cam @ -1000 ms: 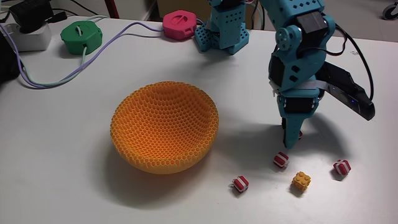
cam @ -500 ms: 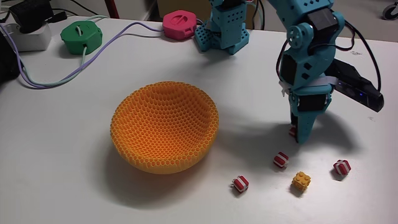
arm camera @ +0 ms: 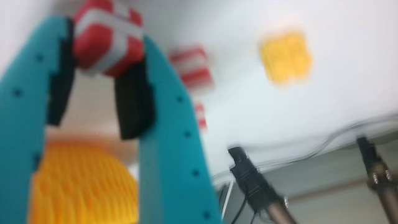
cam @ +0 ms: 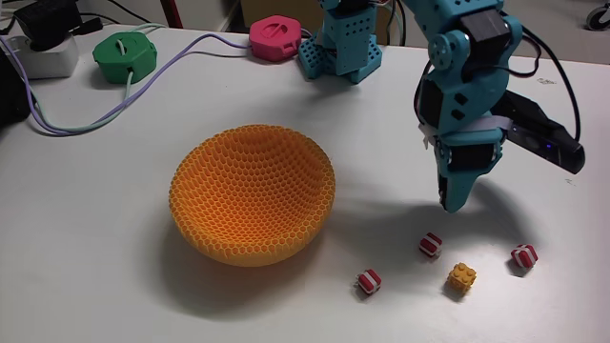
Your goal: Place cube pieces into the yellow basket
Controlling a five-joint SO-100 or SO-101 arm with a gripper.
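A teal robot arm hangs over a white table [cam: 86, 238], its end effector [cam: 452, 202] pointing down and raised clear of the surface, to the right of the yellow basket [cam: 253, 195] in the fixed view. The wrist view shows the end effector [arm camera: 102, 46] clamped on a red cube piece with white stripes [arm camera: 106, 34], pinched between the two teal fingers [arm camera: 171, 118] near their tips. In the fixed view that held piece is hidden by the fingers. The orange-yellow honeycomb-mesh bowl sits upright near the middle of the table, and nothing can be made out inside it. Four loose pieces lie on the table to the right of the basket and below the arm in the fixed view: a striped red piece [cam: 431, 245] nearest the end effector, another striped red piece [cam: 369, 281] closer to the bowl, a yellow-orange studded piece [cam: 462, 277] between them and the edge, and a third striped red piece [cam: 522, 255] farthest right. At the far side rest a green hexagonal case [cam: 125, 54] and a pink hexagonal case [cam: 278, 38], with a pale cable [cam: 162, 76] running between them.
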